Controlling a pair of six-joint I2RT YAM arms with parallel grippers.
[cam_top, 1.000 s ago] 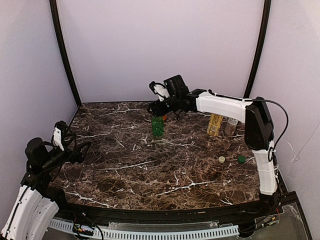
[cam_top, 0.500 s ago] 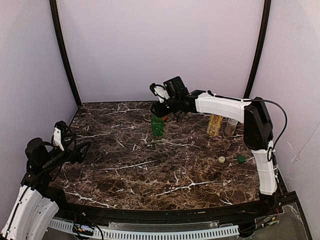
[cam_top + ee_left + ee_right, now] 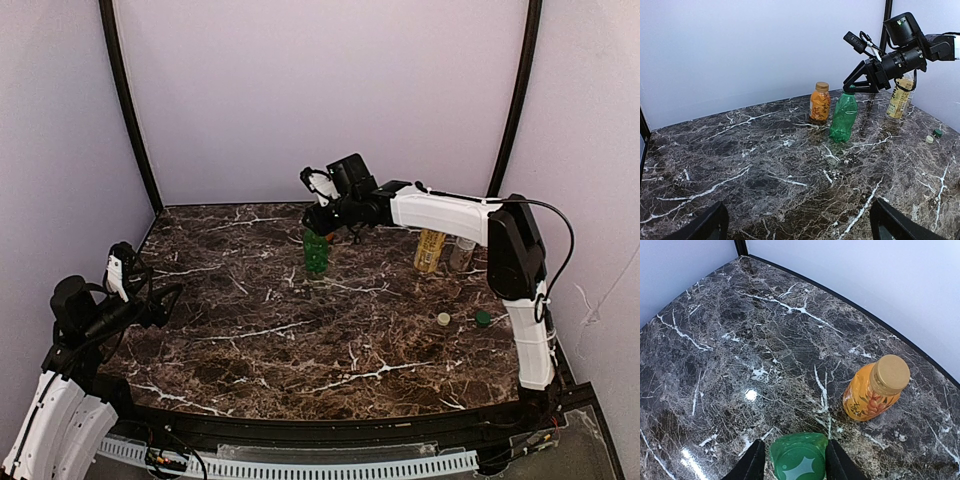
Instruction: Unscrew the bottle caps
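Nearest, well short of the green bottle [image 3: 843, 117] and off to its left: left gripper [image 3: 797, 212], only two dark fingertips showing at the bottom edge of its wrist view, spread wide with nothing between them. Nearer than the green bottle and to its right, well apart from it: two small loose caps, pale cap [image 3: 443, 319] and dark green cap [image 3: 483, 318], too small to make out any detail. Under everything, glossy dark marble-patterned table [image 3: 300, 340], veined in white. Green bottle itself of translucent plastic, narrowing toward the neck, base on the table, leaning slightly beside its upright neighbour. Around its top from above: right gripper [image 3: 796, 461], black fingers cut off by the lower edge of the right wrist view, part open on either side of the bottle's top, the body below hidden from that view. To the right of the green bottle, about level with it: tall yellow bottle [image 3: 431, 250], label print unreadable, and just beside it clear bottle [image 3: 462, 253], partly masked by the white right arm [image 3: 445, 212]. Just behind the green bottle, not touching: squat orange bottle [image 3: 871, 395], tan screw cap on, nearly hidden behind the gripper in the top view.
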